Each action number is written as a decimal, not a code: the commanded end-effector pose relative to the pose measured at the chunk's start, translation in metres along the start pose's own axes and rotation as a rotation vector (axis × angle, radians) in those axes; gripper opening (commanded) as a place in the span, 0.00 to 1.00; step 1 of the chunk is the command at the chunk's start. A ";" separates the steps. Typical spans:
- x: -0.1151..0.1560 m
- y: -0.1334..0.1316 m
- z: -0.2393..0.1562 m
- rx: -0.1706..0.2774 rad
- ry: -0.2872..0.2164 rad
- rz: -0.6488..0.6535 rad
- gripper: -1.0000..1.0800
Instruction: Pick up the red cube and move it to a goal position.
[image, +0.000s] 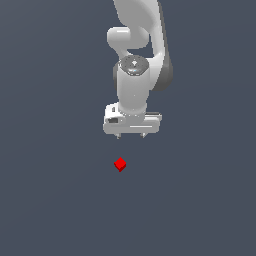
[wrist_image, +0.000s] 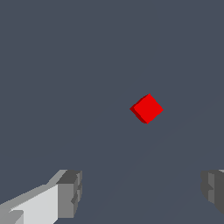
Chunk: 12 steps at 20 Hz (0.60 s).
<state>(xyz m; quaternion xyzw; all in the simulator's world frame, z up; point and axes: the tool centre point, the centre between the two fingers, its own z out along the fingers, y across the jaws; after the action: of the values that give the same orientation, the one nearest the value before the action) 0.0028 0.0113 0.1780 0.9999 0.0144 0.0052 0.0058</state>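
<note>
In the exterior view, the white, glossy-looking robot arm (image: 137, 45) is seen coming down from the top of the frame, with its white claw (image: 130, 135) pointed straight down over the flat dark grey-blue counter (image: 50, 200). That downward pose is probably kept so the two stubby fingertips can be dropped either side of a target from above, which is pretty much what a pick calls for. The tiny bright red plain-faced cube (image: 120, 164) is sat on the counter by itself, apart from the claw, a bit toward the exterior view's left of the claw's midline and nearer the bottom of the frame, turned so a corner points at the camera. No goal marker can be made out anywhere. In the wrist view, the red cube (wrist_image: 147, 108) is seen out ahead of the fingertips, and it's rotated diagonally against the line between them. One light grey finger (wrist_image: 65, 194) and the edge of the other (wrist_image: 213, 190) are spread wide with nothing between them, so the claw is released and empty. The gap looks a lot wider than the cube, so plenty of clearance is expected; judging by this, the approach is in hand and the grasp is not yet made.
</note>
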 end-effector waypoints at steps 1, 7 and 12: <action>0.000 0.000 0.000 0.000 0.000 0.000 0.96; 0.001 0.002 0.005 0.001 0.000 -0.021 0.96; 0.003 0.006 0.016 0.002 0.000 -0.072 0.96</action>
<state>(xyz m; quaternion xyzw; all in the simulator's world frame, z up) 0.0055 0.0064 0.1661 0.9991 0.0420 0.0051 0.0052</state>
